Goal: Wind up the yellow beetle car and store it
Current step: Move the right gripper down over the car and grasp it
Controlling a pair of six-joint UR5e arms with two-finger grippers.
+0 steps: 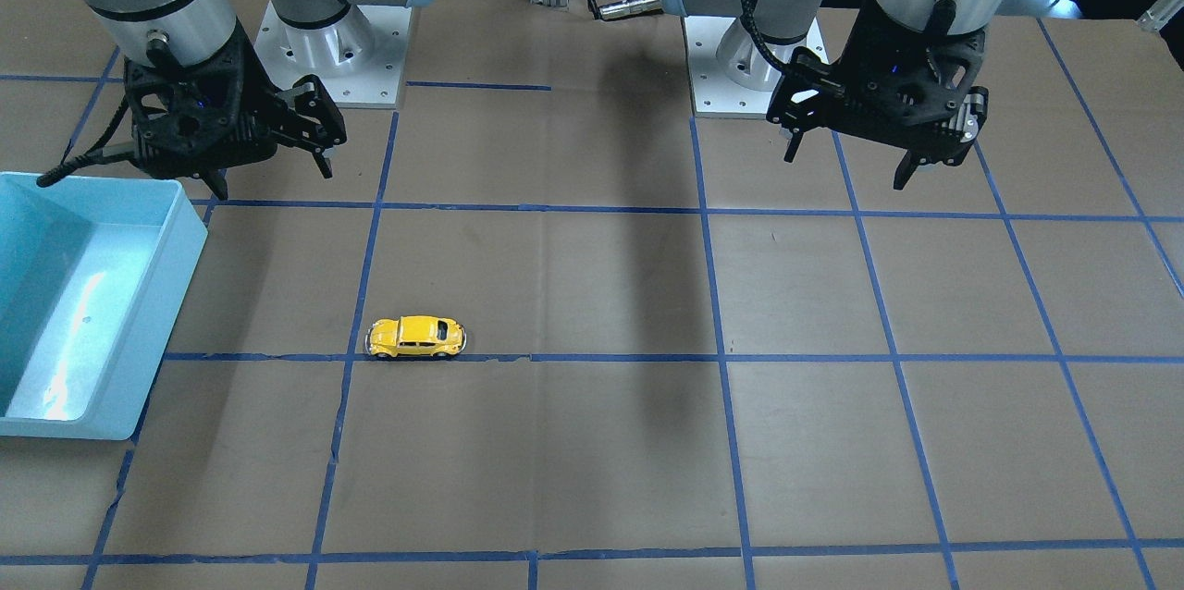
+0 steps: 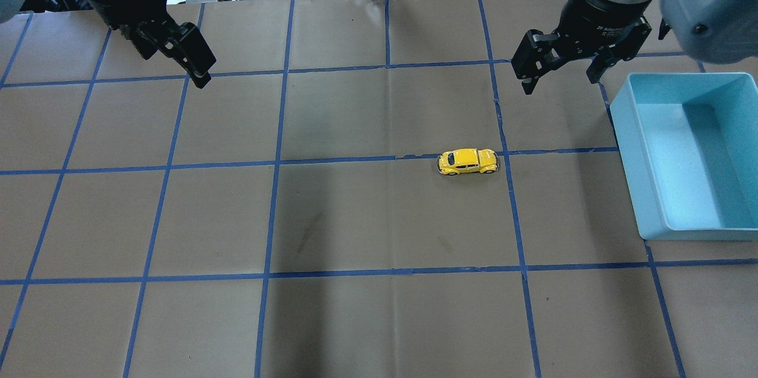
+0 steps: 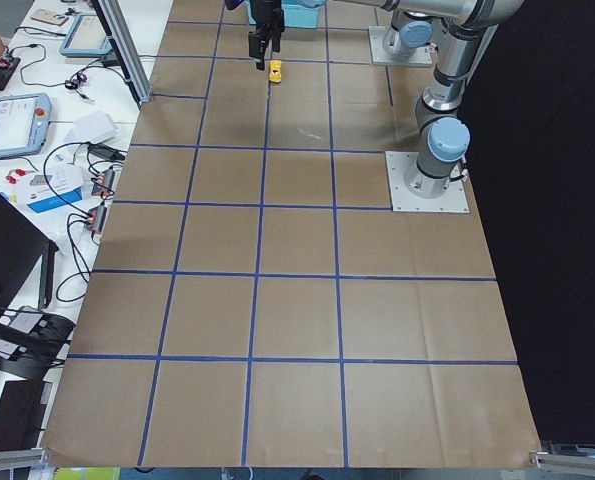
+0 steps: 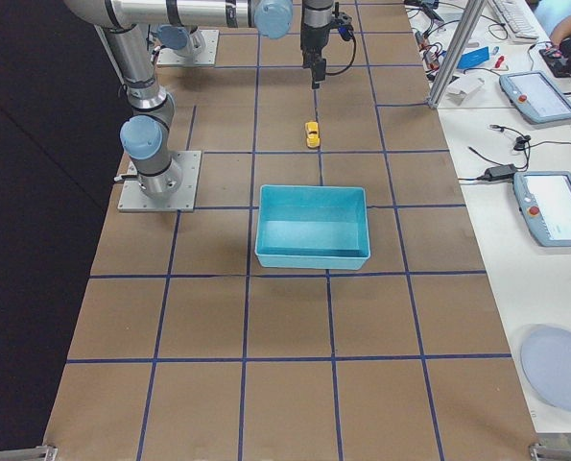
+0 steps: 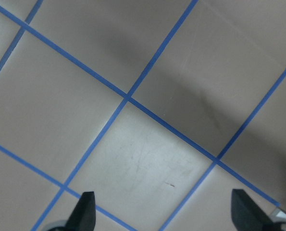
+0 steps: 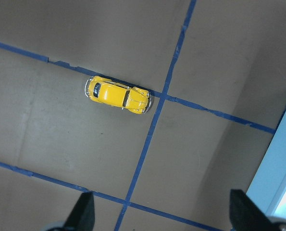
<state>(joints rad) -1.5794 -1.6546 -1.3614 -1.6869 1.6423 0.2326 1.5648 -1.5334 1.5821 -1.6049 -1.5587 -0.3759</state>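
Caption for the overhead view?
Yellow beetle car sits beside a tape line; left gripper and right gripper open, blue bin nearby.

One yellow beetle car (image 2: pixel 468 161). One blue bin (image 2: pixel 699 234). Two claws: left claw (image 1: pixel 846 166), right claw (image 2: pixel 559 83).

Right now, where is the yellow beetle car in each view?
Front-facing: yellow beetle car, left of centre.
Overhead: car, right of centre.
Exterior left: car, top, far end.
Exterior right: car, upper middle.
Left wrist: not in it.
Right wrist: car, upper left.
Shared landmark: blue tape crossing beside it.
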